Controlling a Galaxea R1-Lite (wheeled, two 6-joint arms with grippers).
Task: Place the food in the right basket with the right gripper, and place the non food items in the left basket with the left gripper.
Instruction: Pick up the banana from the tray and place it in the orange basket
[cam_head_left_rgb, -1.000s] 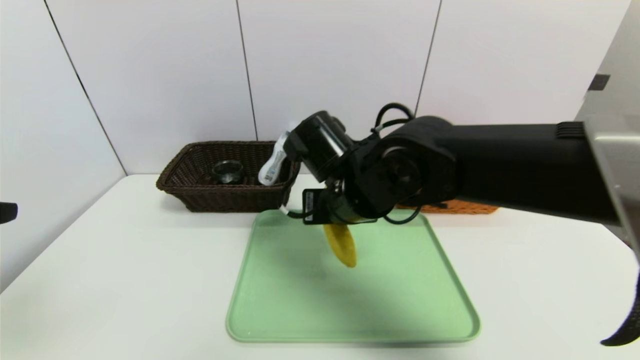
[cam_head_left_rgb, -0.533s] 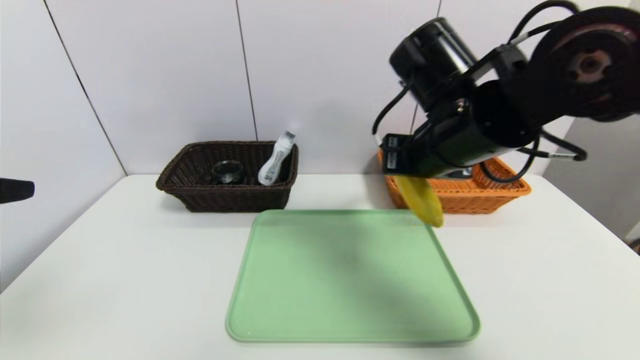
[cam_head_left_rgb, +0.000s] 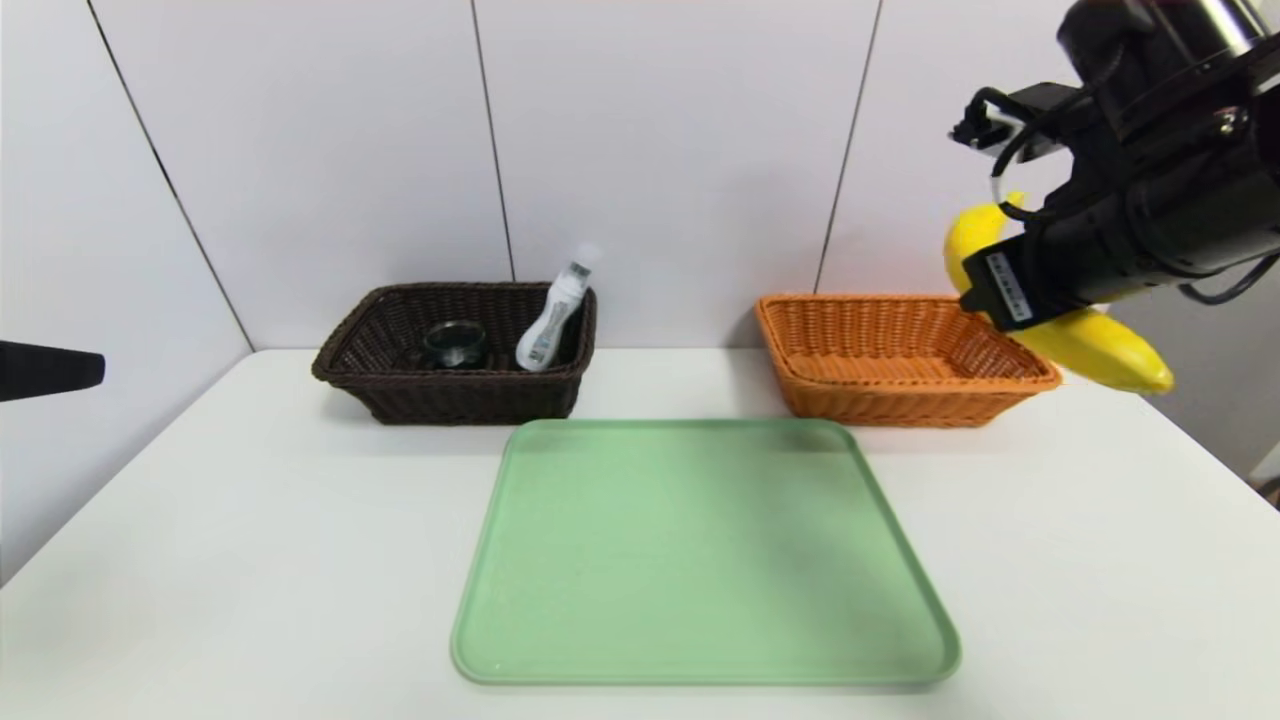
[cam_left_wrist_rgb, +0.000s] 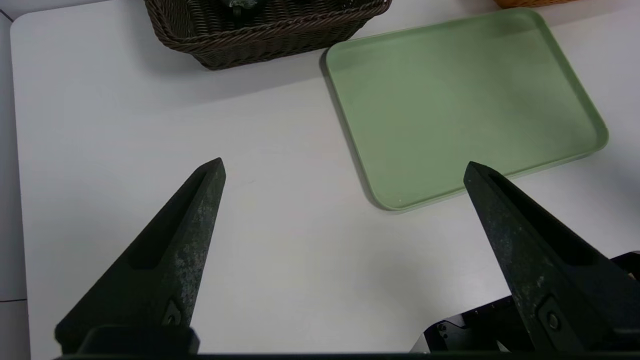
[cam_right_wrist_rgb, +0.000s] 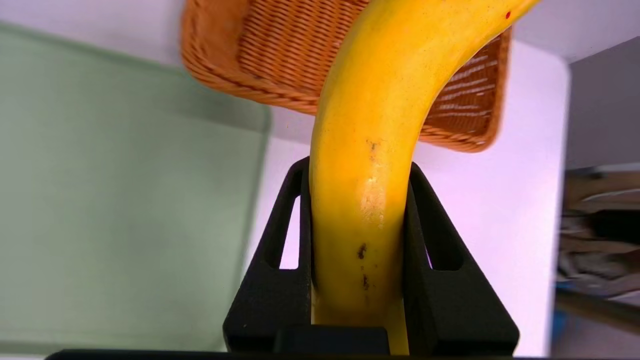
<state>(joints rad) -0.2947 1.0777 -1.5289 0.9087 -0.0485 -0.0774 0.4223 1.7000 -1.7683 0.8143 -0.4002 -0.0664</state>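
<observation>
Yellow banana (cam_right_wrist_rgb: 362, 165) pinched lengthwise between right gripper (cam_right_wrist_rgb: 357, 172) jaws, above orange basket (cam_head_left_rgb: 900, 355), left gripper (cam_left_wrist_rgb: 345, 167) jaws spread

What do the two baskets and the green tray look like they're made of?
Orange basket: woven wicker or rattan-like strands, matte; the weave ribs show clearly. Could be synthetic.
Dark basket: the same kind of weave in dark brown, with a twisted rim.
Tray: looks like moulded plastic, smooth and slightly satin, with a rounded raised lip and no seams.
</observation>
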